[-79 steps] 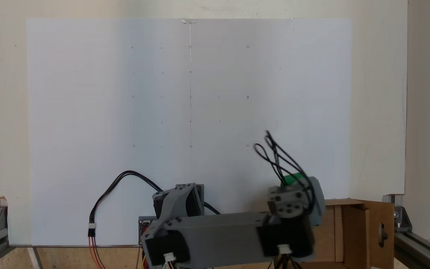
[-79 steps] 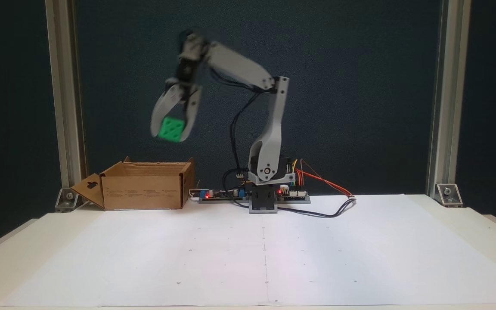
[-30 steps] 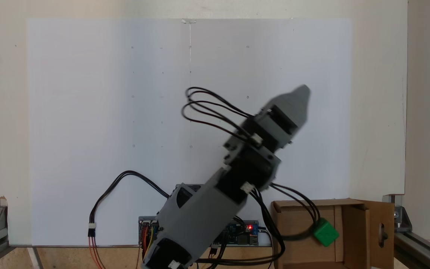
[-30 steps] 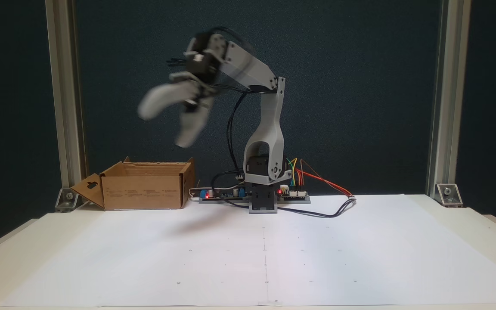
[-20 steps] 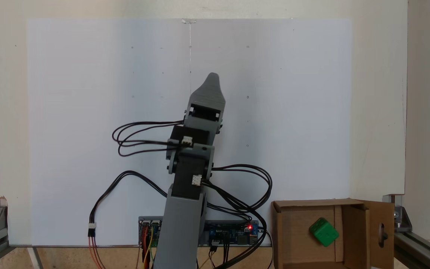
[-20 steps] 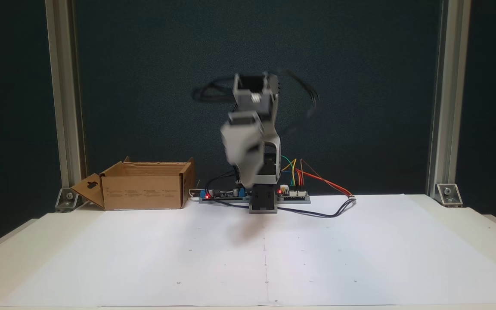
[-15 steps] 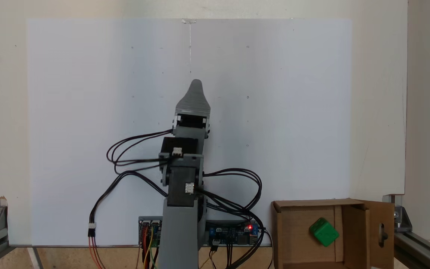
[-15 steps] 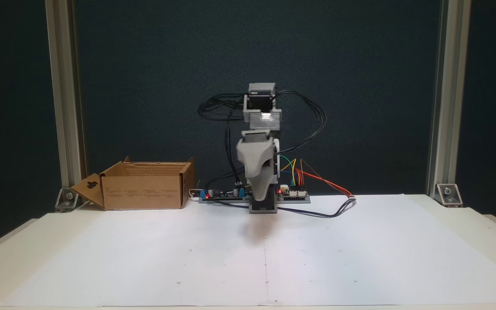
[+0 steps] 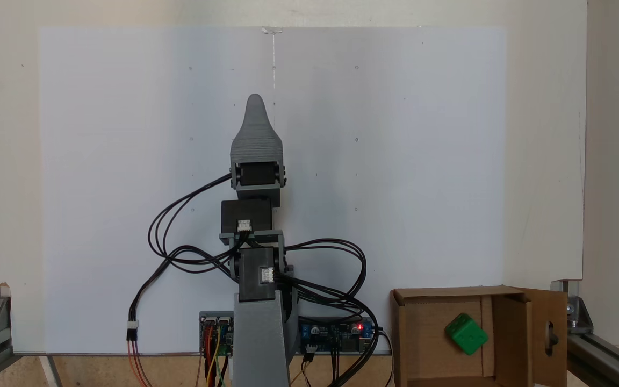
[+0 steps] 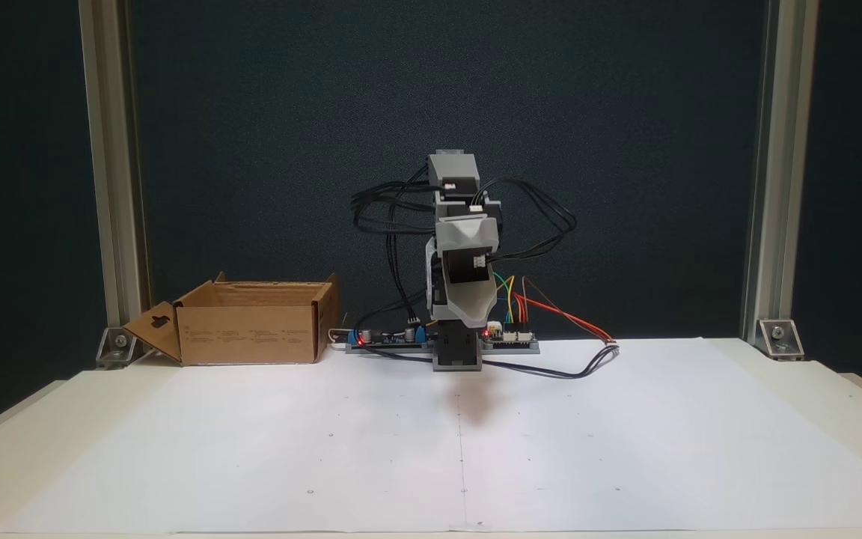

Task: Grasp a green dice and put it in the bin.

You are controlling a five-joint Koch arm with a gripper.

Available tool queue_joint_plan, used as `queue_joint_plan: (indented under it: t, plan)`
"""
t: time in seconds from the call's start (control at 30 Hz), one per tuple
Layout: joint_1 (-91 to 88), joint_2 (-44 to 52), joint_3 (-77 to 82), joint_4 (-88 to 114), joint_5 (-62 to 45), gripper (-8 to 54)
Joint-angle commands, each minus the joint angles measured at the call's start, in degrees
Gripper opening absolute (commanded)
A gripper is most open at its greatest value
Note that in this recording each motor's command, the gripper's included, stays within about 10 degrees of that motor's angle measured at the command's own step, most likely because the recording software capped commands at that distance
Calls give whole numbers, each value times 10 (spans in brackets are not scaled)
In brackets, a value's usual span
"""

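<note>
The green dice [image 9: 466, 334] lies on the floor of the bin [image 9: 449, 293], a brown cardboard box at the bottom right of a fixed view. In the front-facing fixed view the bin [image 10: 251, 329] stands at the left and its walls hide the dice. My gripper [image 9: 256, 102] points out over the middle of the white sheet, far from the bin and holding nothing. From above, one jaw covers the other. From the front, my gripper [image 10: 468, 314] hangs low before the arm's base, and no gap between the jaws can be read.
White paper [image 9: 395, 134] covers the table. Black cables [image 9: 180, 252] loop around the arm. Circuit boards [image 10: 509, 340] with coloured wires sit by the base. Aluminium frame posts [image 10: 768, 172] stand at both sides. The bin's holed flap [image 9: 548, 336] hangs open outward.
The arm carried the dice over the bin, let it drop inside, then swung back to the middle of the table and lowered. The dice now rests still in the bin.
</note>
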Motion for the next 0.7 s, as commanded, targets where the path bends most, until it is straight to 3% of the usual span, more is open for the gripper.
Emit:
queue_joint_plan:
  t: [0.0,0.67]
  plan:
    - [16,64,4,-93,12,454]
    - [71,64,208,-496,12,449]
